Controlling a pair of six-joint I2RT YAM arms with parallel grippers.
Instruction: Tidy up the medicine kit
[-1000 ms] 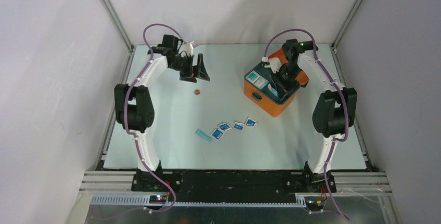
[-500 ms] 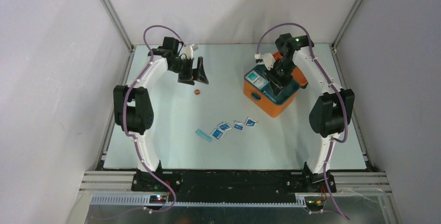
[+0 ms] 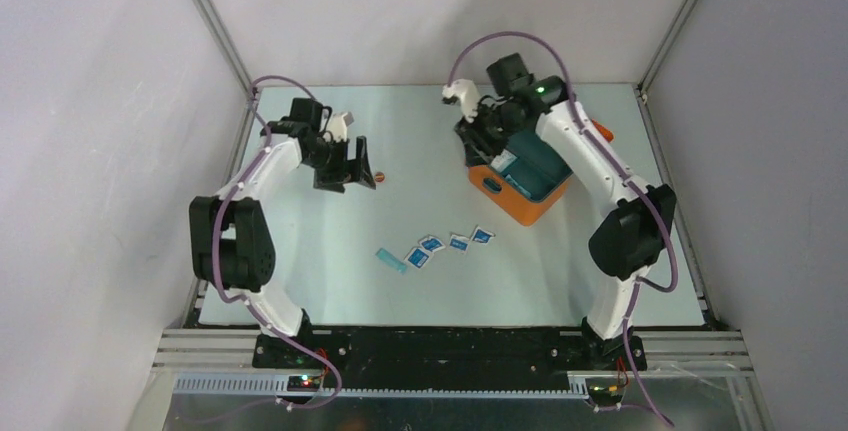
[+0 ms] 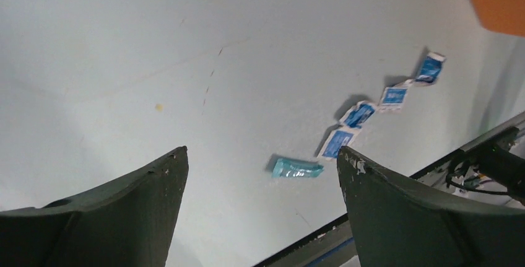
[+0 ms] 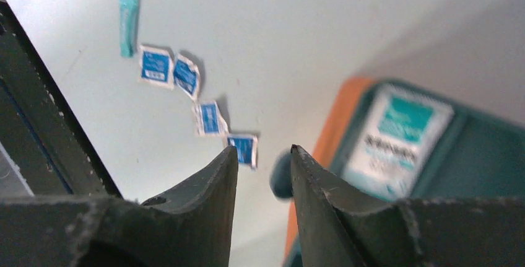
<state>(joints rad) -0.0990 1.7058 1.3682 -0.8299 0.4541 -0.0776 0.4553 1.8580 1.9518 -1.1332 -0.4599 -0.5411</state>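
The medicine kit (image 3: 512,199) is an orange case standing open at the right of the table, with a dark teal tray (image 3: 540,173) inside. In the right wrist view a white and teal packet (image 5: 399,137) lies in the tray, and the dark oval mark (image 5: 280,174) shows on the kit's orange front (image 5: 331,137). My right gripper (image 3: 478,137) hovers at the kit's far left corner; its jaws (image 5: 263,149) stand a little apart with nothing between them. My left gripper (image 3: 350,166) is wide open and empty (image 4: 261,151) over the bare table at the left.
Several blue-white sachets (image 3: 450,244) lie in a row at mid table, with a teal packet (image 3: 392,260) at their left end; the left wrist view shows the packet too (image 4: 297,168). A small orange round thing (image 3: 381,177) lies beside my left gripper.
My right gripper has moved left, from above the kit's tray to its far left corner. My left gripper has moved nearer and a little left, still open.
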